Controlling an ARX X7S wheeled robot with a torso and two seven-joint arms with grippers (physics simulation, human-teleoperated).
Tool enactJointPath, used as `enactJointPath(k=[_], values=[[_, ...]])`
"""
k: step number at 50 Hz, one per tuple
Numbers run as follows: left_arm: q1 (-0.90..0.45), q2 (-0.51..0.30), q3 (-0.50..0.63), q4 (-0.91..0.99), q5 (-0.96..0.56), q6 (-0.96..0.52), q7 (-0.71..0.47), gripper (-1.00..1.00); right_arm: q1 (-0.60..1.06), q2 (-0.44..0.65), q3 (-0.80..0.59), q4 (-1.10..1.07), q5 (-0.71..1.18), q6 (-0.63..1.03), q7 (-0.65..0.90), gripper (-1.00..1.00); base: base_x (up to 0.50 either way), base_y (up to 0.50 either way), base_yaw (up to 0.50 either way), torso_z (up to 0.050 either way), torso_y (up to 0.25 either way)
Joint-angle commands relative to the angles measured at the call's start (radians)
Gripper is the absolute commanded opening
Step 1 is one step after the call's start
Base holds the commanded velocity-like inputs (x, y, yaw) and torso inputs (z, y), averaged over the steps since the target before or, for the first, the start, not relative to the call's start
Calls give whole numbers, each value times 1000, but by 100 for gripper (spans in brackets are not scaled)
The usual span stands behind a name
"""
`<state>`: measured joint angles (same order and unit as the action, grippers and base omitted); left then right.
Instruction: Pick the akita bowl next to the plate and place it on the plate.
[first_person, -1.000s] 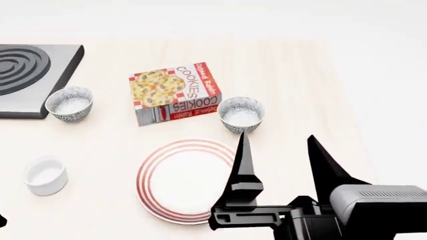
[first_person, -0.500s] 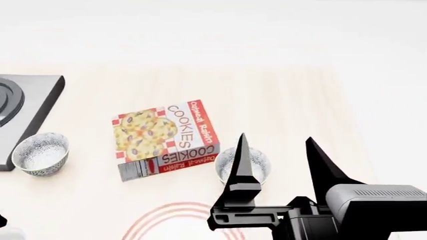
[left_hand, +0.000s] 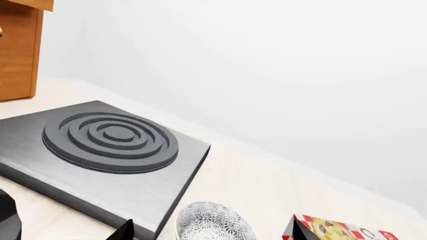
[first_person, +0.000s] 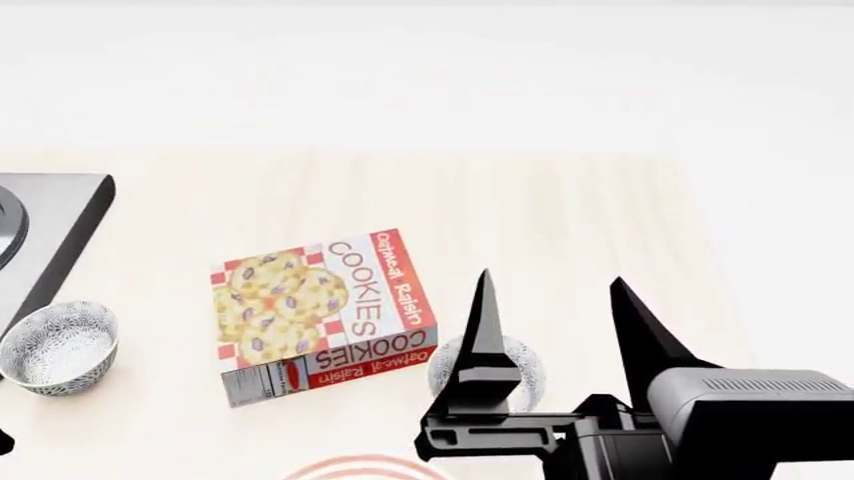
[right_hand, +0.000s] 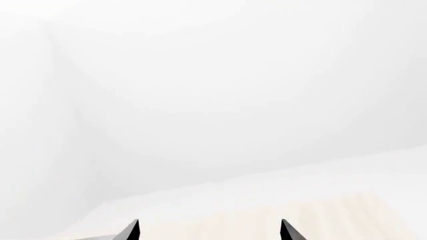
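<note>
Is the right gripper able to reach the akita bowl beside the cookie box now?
Probably yes: the open right gripper hangs in front of the akita bowl, and the cookie box lies off to one side.

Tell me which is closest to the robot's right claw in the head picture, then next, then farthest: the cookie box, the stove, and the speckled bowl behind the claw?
1. Akita bowl, just behind the right gripper.
2. Cookie box, to its left.
3. Stove, at the far left edge.
</note>
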<state>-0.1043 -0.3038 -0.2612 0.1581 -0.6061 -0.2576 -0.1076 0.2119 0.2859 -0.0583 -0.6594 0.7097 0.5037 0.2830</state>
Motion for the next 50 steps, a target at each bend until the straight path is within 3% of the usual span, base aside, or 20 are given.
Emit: enactJointPath(k=[1, 17, 20, 27, 34, 50], values=[[2, -3, 2, 7, -5, -4, -9, 100, 12, 7, -13, 17, -20, 24, 34, 100, 0, 0, 0, 0, 0], [0, -6, 3, 0, -9, 1, -11, 100, 268, 62, -91, 189, -34, 374, 214, 100, 0, 0, 0, 0, 0], [0, -7, 3, -2, -10, 1, -11, 100, 337, 84, -143, 235, -33, 415, 166, 100, 0, 0, 0, 0, 0], [0, -7, 4, -9, -12, 7, -9, 100, 397, 41, -118, 365, -55, 337, 144, 100, 0, 0, 0, 0, 0], [1, -8, 4, -2, -16, 2, -17, 100, 546, 20, -103, 514, 11, 496, 159, 100, 0, 0, 0, 0, 0], [-4, -9, 8, -18, -15, 12, -16, 100, 797, -31, -172, 918, -55, 472, 63, 100, 0, 0, 0, 0, 0]])
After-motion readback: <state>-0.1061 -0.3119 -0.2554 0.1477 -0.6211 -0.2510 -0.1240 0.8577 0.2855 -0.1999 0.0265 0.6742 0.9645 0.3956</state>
